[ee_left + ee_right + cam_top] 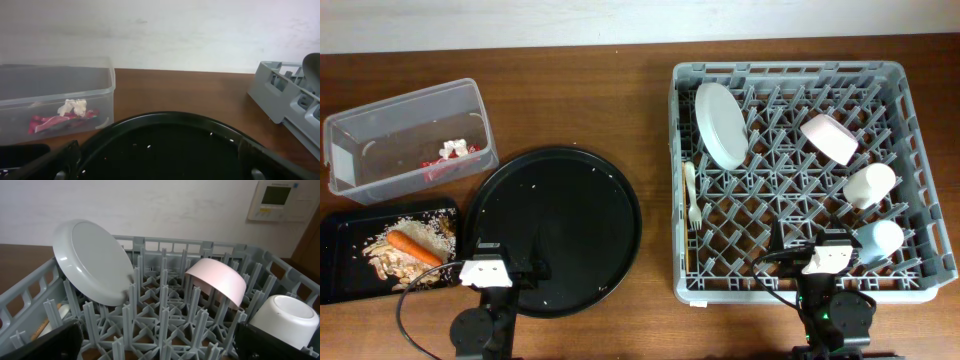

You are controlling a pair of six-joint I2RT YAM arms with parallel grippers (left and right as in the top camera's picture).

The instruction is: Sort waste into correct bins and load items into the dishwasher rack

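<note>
Overhead, the tapered orange carrot [413,247] lies slantwise on pale shreds [390,262] in the flat black tray [340,280], just left of the left claw [505,267], the nearer one. From the left wrist, that claw gapes, with the crumpled wrapper [62,120] in the clear tub [55,85] ahead-left. From the right wrist, the right claw [160,347] stands apart, the glossy plate [95,262] leaning ahead-left in the grey lattice rack [170,305].

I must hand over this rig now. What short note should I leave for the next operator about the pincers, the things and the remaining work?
Left pincer: open, empty, over the near edge of the round black tray.
Right pincer: open, empty, at the near side of the dishwasher rack.
Done: wrapper in the clear tub; carrot and shredded scraps on the flat black tray. In the rack: plate, bowl, white cup, light blue cup, fork.
Left: only pale specks on the round tray; nothing else seems to remain.
</note>
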